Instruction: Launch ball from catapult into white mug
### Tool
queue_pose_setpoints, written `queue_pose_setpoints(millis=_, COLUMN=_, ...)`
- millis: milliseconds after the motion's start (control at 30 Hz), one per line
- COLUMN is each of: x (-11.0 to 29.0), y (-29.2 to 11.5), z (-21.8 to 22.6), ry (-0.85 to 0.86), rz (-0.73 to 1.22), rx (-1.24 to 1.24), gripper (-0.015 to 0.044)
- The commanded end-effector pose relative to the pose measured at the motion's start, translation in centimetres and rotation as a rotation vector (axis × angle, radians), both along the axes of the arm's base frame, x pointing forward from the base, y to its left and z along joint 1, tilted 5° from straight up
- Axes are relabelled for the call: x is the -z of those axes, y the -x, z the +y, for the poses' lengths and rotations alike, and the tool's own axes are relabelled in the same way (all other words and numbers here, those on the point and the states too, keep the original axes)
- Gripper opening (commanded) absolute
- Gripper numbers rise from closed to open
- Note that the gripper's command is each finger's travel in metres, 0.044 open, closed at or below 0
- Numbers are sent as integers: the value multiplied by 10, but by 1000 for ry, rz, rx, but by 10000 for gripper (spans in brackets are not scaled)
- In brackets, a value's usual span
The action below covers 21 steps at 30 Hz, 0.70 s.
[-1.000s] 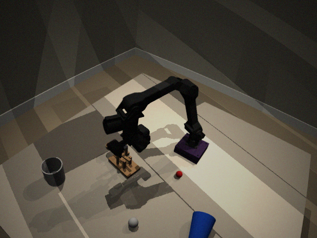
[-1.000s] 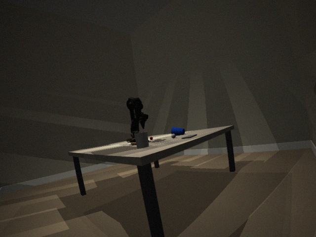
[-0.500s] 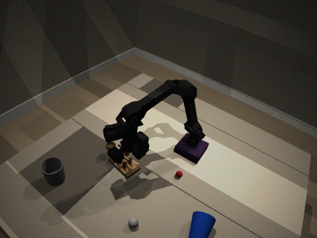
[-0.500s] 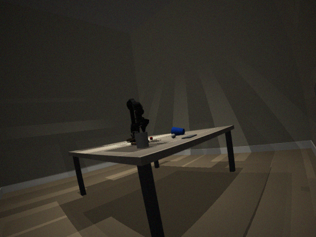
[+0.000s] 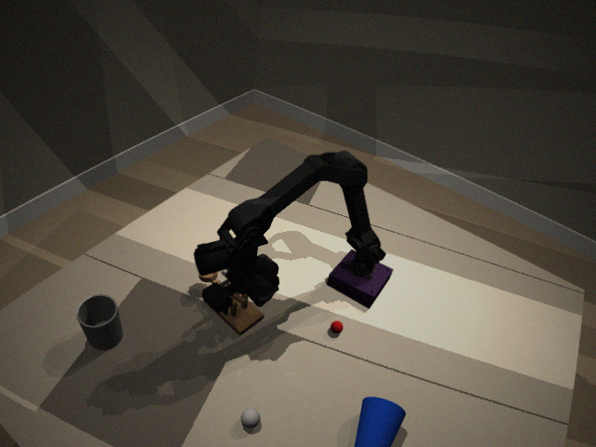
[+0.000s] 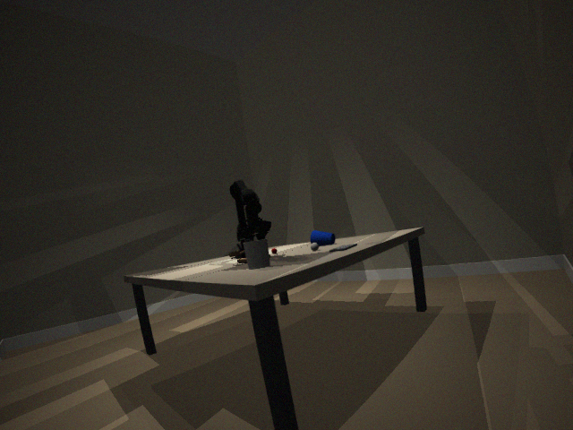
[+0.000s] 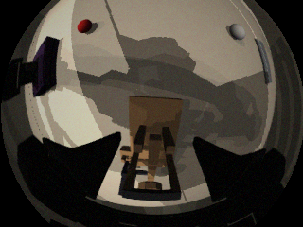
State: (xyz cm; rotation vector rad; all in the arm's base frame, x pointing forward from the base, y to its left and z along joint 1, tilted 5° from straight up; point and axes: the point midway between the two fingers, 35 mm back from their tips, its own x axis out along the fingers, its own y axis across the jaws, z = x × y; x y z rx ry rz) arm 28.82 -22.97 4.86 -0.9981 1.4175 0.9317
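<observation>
The wooden catapult (image 5: 250,318) (image 7: 156,111) stands on the table beneath my gripper (image 5: 237,300) (image 7: 157,137). My gripper is open and empty, its fingers to either side of the catapult's frame in the wrist view. The catapult's arm cup (image 7: 151,185) shows no ball in it. The arm partly hides the catapult in the top view. A red ball (image 5: 336,327) (image 6: 274,251) (image 7: 84,26) lies near the robot's base. The mug (image 5: 103,331) (image 6: 257,254), grey in this dim light, stands upright left of the catapult in the top view.
A pale grey ball (image 5: 250,417) (image 6: 314,246) (image 7: 237,31) lies toward the front in the top view. A blue cup (image 5: 377,423) (image 6: 322,237) lies on its side. A flat grey slab (image 6: 343,247) (image 7: 263,61) lies near the table edge. The robot's base is purple (image 5: 344,278) (image 7: 46,68).
</observation>
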Motion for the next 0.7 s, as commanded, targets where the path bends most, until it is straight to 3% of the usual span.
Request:
queue_pose_setpoints(millis=0, x=11, y=3, z=1, ry=-6, rz=13, rx=-3, gripper=440)
queue_pose_setpoints(millis=533, x=26, y=4, z=0, ry=-6, rz=14, rx=-3, gripper=440)
queue_pose_setpoints(millis=667, x=23, y=3, z=0, ry=-4, rz=5, rx=0, gripper=335)
